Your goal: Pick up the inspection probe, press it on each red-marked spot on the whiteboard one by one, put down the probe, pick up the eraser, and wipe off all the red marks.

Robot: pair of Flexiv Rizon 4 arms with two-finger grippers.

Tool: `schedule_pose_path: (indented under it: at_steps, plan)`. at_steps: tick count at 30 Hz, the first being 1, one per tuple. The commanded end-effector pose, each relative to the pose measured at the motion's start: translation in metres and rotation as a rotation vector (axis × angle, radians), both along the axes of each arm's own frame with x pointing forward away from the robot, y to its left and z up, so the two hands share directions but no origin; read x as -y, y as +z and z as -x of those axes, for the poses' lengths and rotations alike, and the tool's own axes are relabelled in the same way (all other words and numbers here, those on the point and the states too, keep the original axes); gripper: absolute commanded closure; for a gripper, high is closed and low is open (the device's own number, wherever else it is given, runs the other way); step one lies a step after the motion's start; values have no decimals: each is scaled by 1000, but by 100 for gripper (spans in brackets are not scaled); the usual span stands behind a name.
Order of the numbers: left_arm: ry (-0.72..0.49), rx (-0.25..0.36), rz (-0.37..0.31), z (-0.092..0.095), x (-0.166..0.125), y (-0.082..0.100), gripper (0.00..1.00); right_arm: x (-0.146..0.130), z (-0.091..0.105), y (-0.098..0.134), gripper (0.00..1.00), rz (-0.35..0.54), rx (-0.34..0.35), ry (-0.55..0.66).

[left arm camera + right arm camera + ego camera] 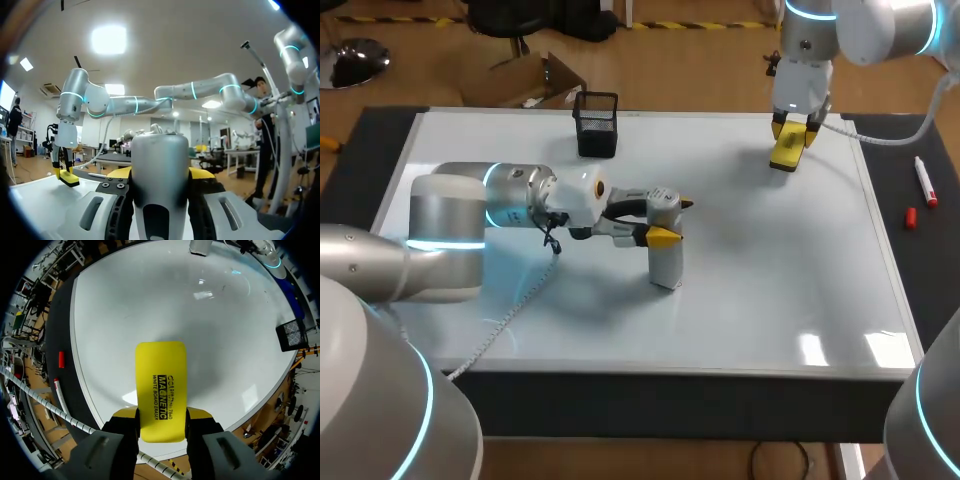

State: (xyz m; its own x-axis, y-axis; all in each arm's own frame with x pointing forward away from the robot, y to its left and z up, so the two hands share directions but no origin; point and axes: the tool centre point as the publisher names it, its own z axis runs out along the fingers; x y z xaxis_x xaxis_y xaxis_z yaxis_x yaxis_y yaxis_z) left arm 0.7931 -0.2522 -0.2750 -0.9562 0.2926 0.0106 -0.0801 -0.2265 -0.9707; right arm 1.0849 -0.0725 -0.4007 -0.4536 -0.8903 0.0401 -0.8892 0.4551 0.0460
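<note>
**Both tools in hand**

Our left gripper (672, 220) pinched the inspection probe (665, 262), which stood upright on the whiteboard (770, 280) near its middle. Our right gripper (795, 131) clamped the eraser (785, 153) at the far right corner. We saw no red marks, though glare may have hidden faint ones. Wiping well would call for a flat eraser face, even pressure and strokes clear of the probe.
</note>
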Motion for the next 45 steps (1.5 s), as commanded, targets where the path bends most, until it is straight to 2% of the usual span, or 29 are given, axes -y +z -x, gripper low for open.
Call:
schedule_pose_path:
  at_steps: [1, 5, 12, 19, 24, 36, 45]
  plan:
    - [2, 2, -3, 0, -1, -2, 100, 1, 0, 1, 100, 3, -1, 2]
    - [2, 4, 0, 1, -2, 3, 100, 1, 0, 1, 100, 3, -1, 2]
    - [14, 9, 16, -2, -4, 32, 100, 1, 0, 1, 100, 3, -1, 2]
    - [34, 27, 49, -12, -15, 50, 100, 1, 0, 1, 100, 3, -1, 2]
    - [89, 46, 57, -35, -33, 56, 100, 1, 0, 1, 100, 3, -1, 2]
    - [228, 103, 66, -109, -93, 71, 100, 1, 0, 1, 100, 3, -1, 2]
    - [272, 132, 51, -151, -132, 67, 100, 1, 0, 1, 100, 3, -1, 2]
